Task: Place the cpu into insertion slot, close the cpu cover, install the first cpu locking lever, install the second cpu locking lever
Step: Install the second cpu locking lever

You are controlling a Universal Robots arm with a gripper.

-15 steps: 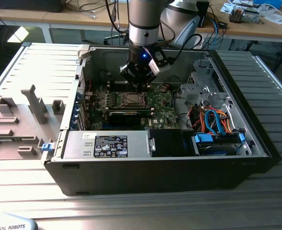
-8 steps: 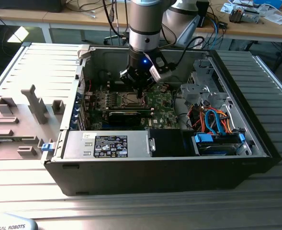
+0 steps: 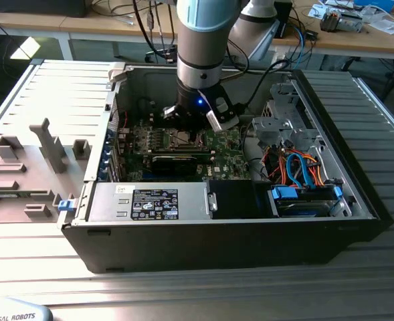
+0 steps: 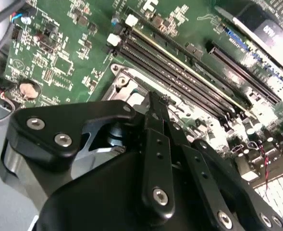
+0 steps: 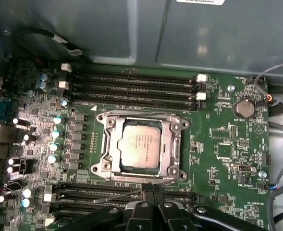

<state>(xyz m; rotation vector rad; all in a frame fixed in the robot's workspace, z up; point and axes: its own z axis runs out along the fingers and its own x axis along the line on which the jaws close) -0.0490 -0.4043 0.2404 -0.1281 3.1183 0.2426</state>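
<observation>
Cpu (image 5: 140,146) seated in insertion slot (image 5: 113,166) mid-motherboard (image 5: 227,154), cpu cover (image 5: 172,144) closed flat around it, gripper (image 5: 151,188) fingertips pressed together, holding nothing, at the socket's edge beside memory slots (image 5: 131,85), inside computer case (image 3: 357,174).

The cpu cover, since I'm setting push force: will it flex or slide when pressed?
The cpu cover looks like thin sheet metal with a large window, so probably somewhat springy. It lies flat over the cpu within the socket, so it likely won't slide. The hand sits at its edge.
</observation>
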